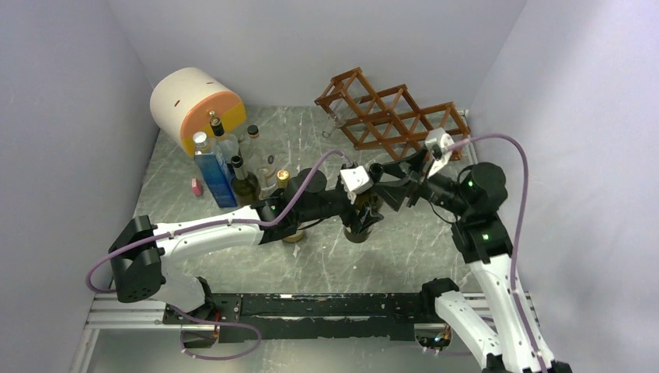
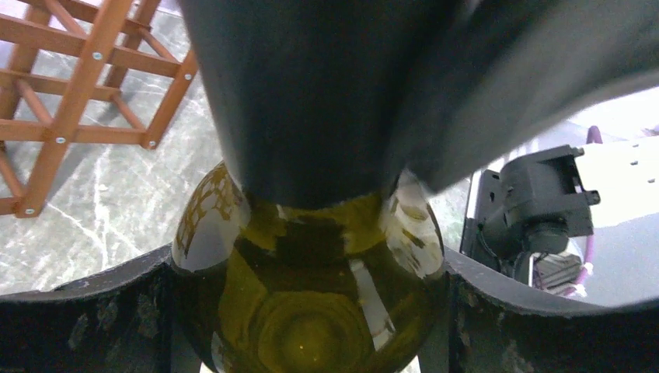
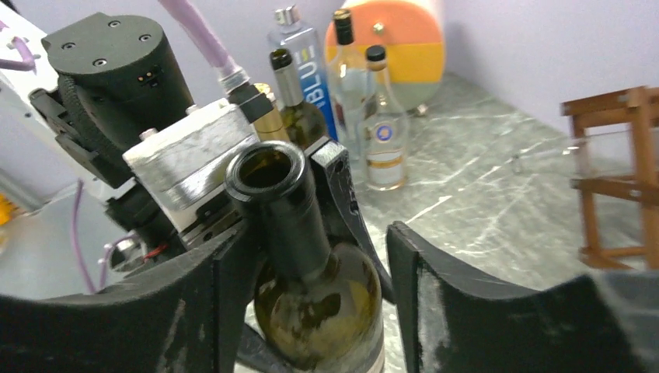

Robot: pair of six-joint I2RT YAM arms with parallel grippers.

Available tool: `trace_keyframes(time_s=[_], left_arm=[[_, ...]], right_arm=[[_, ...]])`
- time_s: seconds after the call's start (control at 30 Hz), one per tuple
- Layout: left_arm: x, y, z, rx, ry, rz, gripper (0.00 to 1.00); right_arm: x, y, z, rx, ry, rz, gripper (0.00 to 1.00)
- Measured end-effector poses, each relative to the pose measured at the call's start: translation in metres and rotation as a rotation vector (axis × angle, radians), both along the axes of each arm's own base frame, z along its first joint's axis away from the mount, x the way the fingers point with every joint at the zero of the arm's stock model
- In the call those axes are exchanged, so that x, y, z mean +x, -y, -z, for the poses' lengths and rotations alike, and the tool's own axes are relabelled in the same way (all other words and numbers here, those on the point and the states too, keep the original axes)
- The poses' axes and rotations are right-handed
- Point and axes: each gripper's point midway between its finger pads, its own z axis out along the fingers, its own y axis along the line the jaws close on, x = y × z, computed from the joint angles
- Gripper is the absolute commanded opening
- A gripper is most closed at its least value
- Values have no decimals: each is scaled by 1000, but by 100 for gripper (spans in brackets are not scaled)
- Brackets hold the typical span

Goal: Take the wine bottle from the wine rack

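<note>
from above, the bottle [image 1: 358, 227] is upright over the surface [image 1: 435, 249], well clear of the rack [image 1: 388, 116]. at the left wrist, left fingers [image 2: 93, 318] pinch its body. at the right wrist, right fingers [image 3: 482, 311] straddle the neck, spread, with a gap on one side; closing off-centre could tip it.

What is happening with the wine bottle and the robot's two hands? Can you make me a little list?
wine bottle: green glass, upright, open at the top, out of the rack
left gripper: shut on the bottle's body
right gripper: a finger on each side of the neck; can't tell if it grips
wine rack: reddish wood, standing apart from the bottle
other bottles: grouped at the back left, by the white-and-orange cylinder
</note>
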Motion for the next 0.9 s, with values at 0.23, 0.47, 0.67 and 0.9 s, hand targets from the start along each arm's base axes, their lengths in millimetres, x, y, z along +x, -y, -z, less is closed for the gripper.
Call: trace_keyframes(time_s=[0.23, 0.47, 0.67, 0.9], left_arm=[[-3, -3, 9, 27, -36, 17, 7], [-7, -2, 10, 35, -58, 33, 7], [-12, -10, 2, 24, -104, 41, 54], [-11, -17, -6, 15, -104, 16, 99]], right_arm=[[11, -21, 12, 45, -79, -141, 53], [4, -50, 17, 50, -92, -261, 20], [5, -58, 9, 45, 5, -277, 0], [14, -58, 8, 76, -57, -201, 0]])
